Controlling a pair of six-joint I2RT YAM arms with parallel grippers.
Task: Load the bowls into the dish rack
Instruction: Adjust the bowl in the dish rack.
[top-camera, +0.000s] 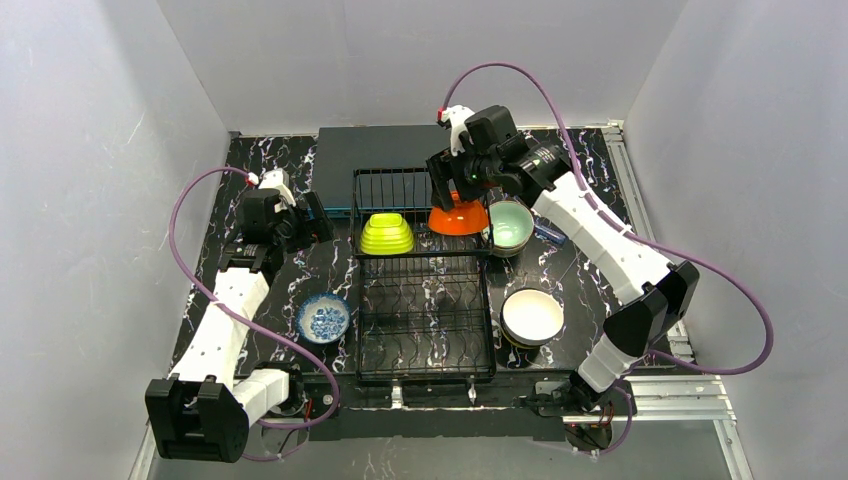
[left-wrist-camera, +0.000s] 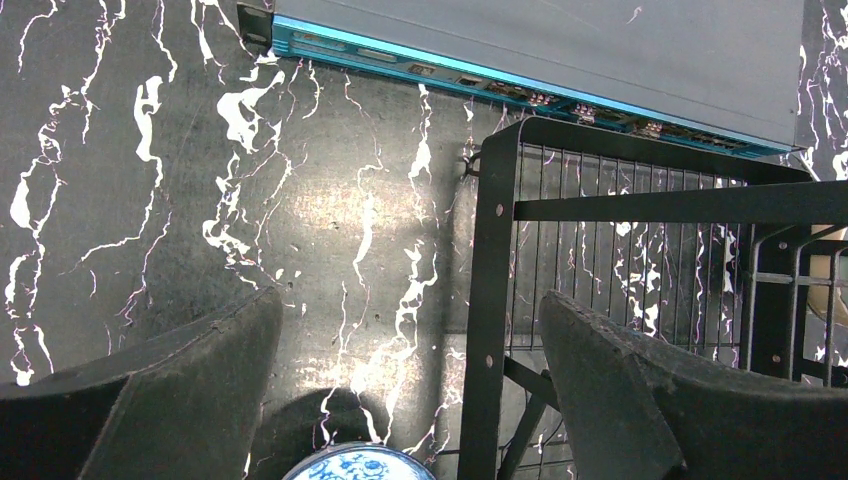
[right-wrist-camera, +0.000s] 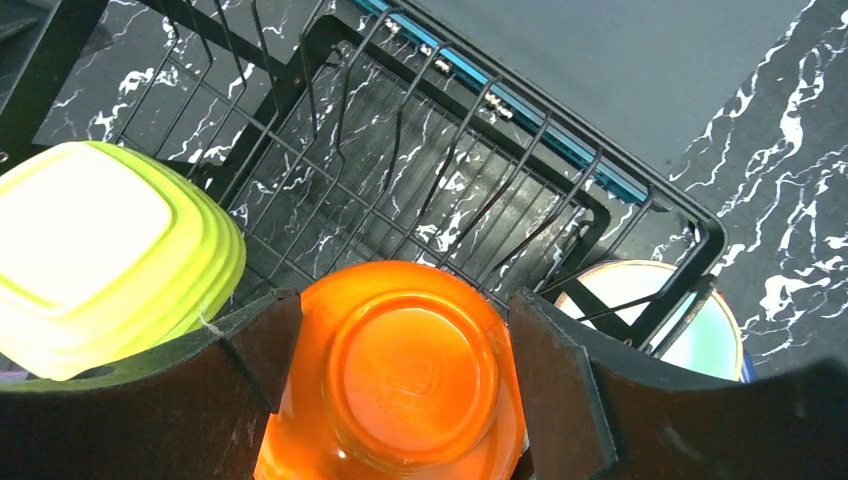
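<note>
1. Straddling the upturned orange bowl (right-wrist-camera: 400, 380), the right jaws stood wide, one finger on each side. They seemed to touch it, but I could not tell whether they gripped.
2. The left jaws gaped fully and held nothing, above the worktop (left-wrist-camera: 330, 200) just left of the dish rack (top-camera: 357, 300).
3. The rack's back part held an upturned lime green bowl (top-camera: 387, 233); the orange bowl was beside it, at the right end.
4. On the worktop, a mint bowl (top-camera: 511, 225) and a white bowl (top-camera: 532, 315) sat right of the rack, and a blue-white patterned bowl (top-camera: 323, 318) sat left of it.
</note>
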